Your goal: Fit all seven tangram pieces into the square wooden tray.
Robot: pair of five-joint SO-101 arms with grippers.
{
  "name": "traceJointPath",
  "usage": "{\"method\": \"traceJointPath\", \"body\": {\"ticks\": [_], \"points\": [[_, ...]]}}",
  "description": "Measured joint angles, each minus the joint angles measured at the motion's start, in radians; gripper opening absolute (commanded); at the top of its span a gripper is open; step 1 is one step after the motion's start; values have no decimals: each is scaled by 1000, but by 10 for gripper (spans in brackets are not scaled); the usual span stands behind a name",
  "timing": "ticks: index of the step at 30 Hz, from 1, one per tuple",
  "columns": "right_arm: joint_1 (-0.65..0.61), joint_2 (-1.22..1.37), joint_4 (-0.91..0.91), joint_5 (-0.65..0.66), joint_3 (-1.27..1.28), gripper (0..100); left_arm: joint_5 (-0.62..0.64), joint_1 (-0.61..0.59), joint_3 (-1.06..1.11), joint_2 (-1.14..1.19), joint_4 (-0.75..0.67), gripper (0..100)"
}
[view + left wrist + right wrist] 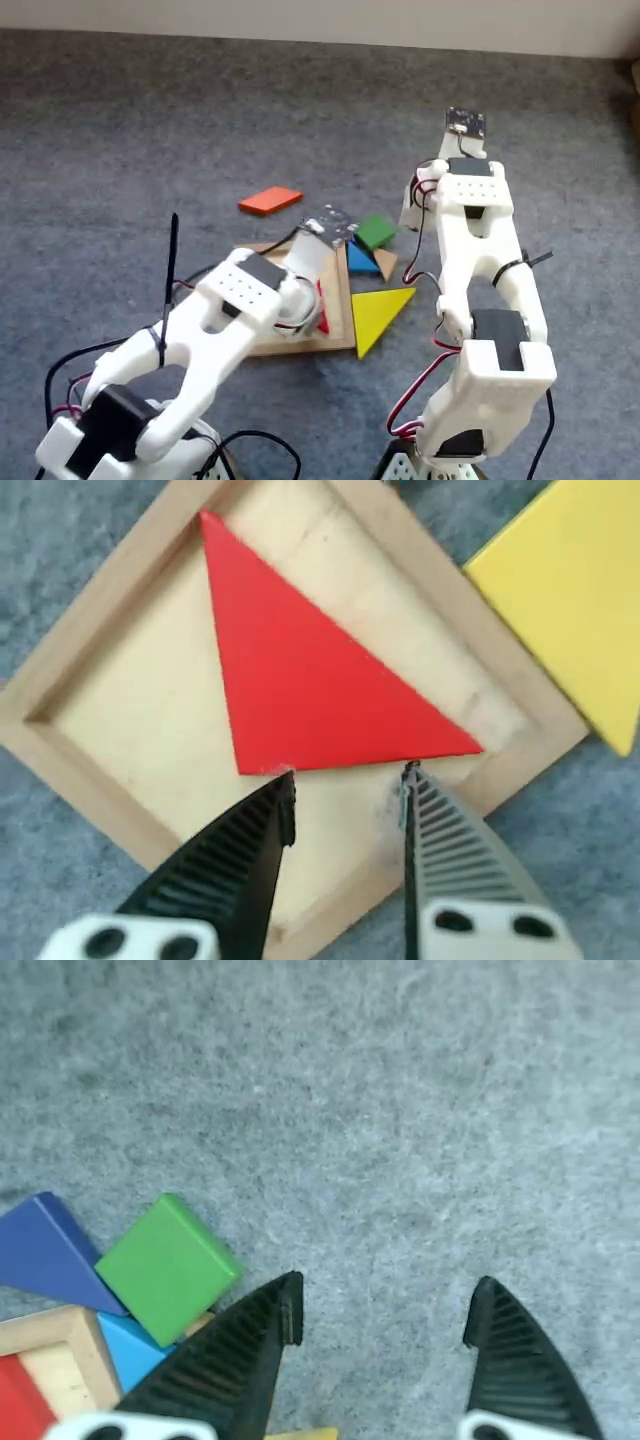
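A large red triangle (300, 690) lies flat inside the square wooden tray (90, 610). My left gripper (347, 785) hangs open just above the tray floor, its fingertips at one of the triangle's short edges with nothing between them. The yellow triangle (570, 600) lies on the carpet outside the tray (340, 335), against its right rim. My right gripper (388, 1305) stands open over bare carpet, a little away from the green square (165, 1265), the dark blue triangle (45, 1250) and a light blue piece (135, 1350).
An orange parallelogram (271, 200) lies alone behind the tray to the left. A small tan triangle (386, 264) sits by the blue piece (360, 258) and the green square (376, 232). The left arm (230, 300) covers much of the tray. Grey carpet stretches all around.
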Motion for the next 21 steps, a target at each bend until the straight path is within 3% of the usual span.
{"method": "traceJointPath", "body": {"ticks": [8,21], "points": [[0,0,0,0,0,260,26,26,-98,2,54,185],[0,0,0,0,0,260,-57,-267,-150,3,107,185]]}}
